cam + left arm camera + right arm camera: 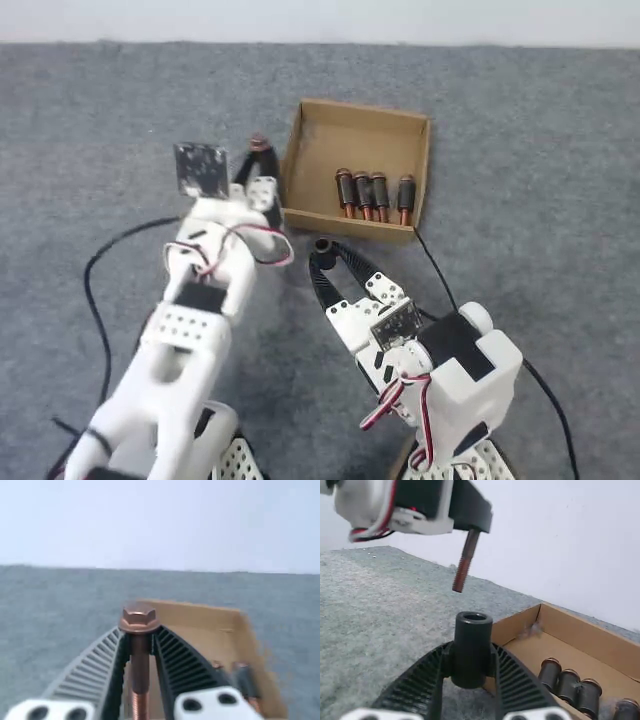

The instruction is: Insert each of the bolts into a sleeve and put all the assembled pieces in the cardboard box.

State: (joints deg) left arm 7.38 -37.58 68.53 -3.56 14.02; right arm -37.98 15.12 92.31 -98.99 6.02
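My left gripper (pixel 138 647) is shut on a copper bolt (pixel 138 645), head up and shank hanging down; in the high view the left gripper (pixel 259 160) with the bolt (pixel 259 143) hangs just left of the cardboard box (pixel 305 125). My right gripper (pixel 471 667) is shut on a black sleeve (pixel 471 647), held upright with its bore open upward; in the high view this sleeve (pixel 324 245) is in front of the box's near wall. The right wrist view shows the bolt shank (pixel 465 562) hanging above and slightly to one side of the sleeve. Several assembled pieces (pixel 372 193) lie in the box.
Grey carpet covers the table around both arms. Black cables (pixel 100 300) run across the carpet beside the left arm and past the box's right corner. A pale wall rises behind the table's far edge.
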